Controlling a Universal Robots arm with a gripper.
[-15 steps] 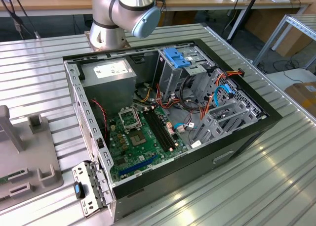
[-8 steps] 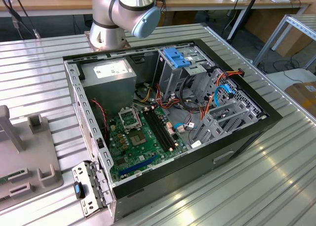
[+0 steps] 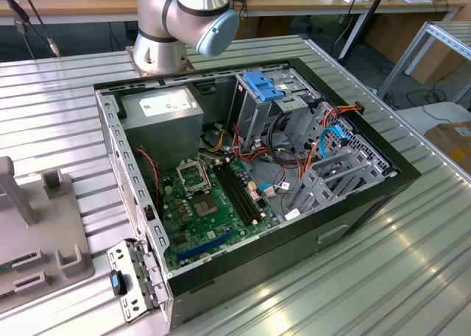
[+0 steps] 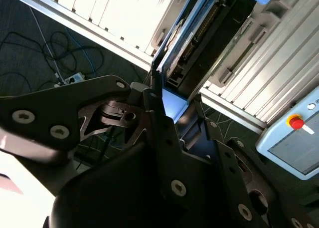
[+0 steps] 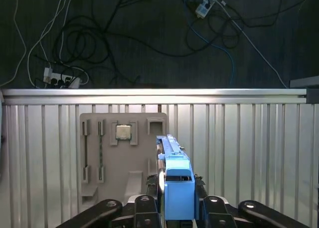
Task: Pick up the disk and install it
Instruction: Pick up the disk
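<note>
My fingers (image 5: 201, 192) are clamped on the disk (image 5: 175, 180), edge-up by the grey fixture plate (image 5: 107, 163). It's a narrow grip on plastic rails, so I reckon it could twist or slip.

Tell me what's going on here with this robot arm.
The arm's gripper is shut on the disk, holding it on edge by its blue carrier over the ribbed metal table, close to a grey parts fixture. The open computer case sits on that table in the exterior view; the disk is not installed yet.
</note>
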